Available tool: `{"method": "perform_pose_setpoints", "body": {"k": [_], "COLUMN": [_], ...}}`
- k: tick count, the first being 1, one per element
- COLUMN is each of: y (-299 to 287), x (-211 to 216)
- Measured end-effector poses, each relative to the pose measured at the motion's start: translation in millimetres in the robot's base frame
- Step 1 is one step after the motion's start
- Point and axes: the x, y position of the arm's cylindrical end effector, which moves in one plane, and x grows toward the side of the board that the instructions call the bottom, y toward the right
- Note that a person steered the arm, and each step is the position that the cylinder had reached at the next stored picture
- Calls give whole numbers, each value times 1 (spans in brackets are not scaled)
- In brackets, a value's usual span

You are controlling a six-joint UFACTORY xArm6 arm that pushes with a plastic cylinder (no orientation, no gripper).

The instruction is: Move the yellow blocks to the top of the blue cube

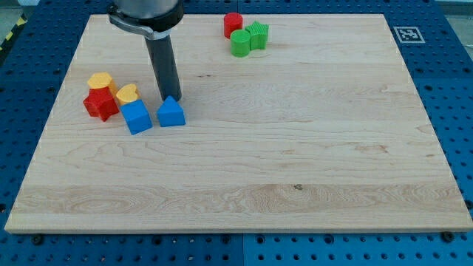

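Here, my tip point(171, 98) sits just above the blue triangular block point(171, 113); both yellow blocks point(100, 80) point(127, 94) lie left, above-left of the blue cube point(136, 117). End effector: bare rod, grasping nothing.

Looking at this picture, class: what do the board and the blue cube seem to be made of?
Board: looks like pale wood, matte; grain streaks and a small dark knot show.
Blue cube: probably plastic, possibly painted wood; even solid colour, smooth faces, no grain.

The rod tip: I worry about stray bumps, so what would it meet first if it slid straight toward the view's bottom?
Probably the blue house-shaped block: my tip sits right at its upper edge; contact is unclear.
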Motion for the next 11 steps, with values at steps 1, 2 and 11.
{"method": "perform_pose_setpoints", "body": {"k": [1,2,11], "y": [0,-1,-93], "x": [-10,-46,-8]}}
